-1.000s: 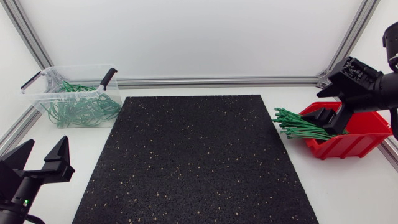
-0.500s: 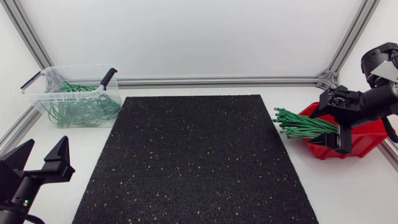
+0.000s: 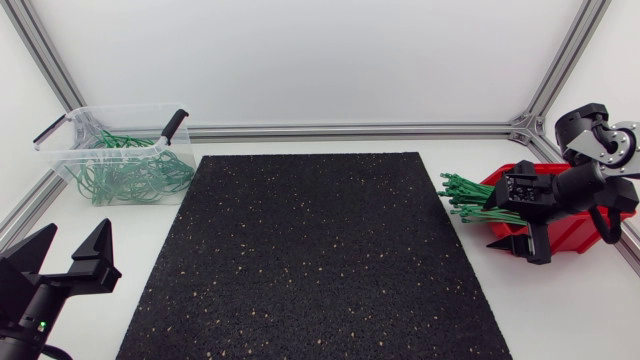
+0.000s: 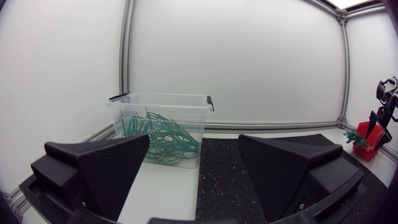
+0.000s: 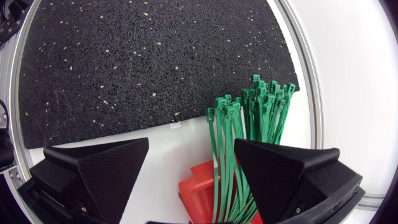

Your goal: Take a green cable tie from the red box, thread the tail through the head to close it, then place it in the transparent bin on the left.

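right tool (image 3: 520, 246) hung released over green ties (image 3: 478, 204) in red box (image 3: 580, 226) | left tool (image 3: 72, 240) sat released beside black mat (image 3: 320, 250), well apart from clear bin (image 3: 75, 150)

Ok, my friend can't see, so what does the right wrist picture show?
Two black fingers of the right gripper stand open over green cable ties poking out of the red box. A speckled black mat lies beyond.

Bright, even light; wrist views bend edges.
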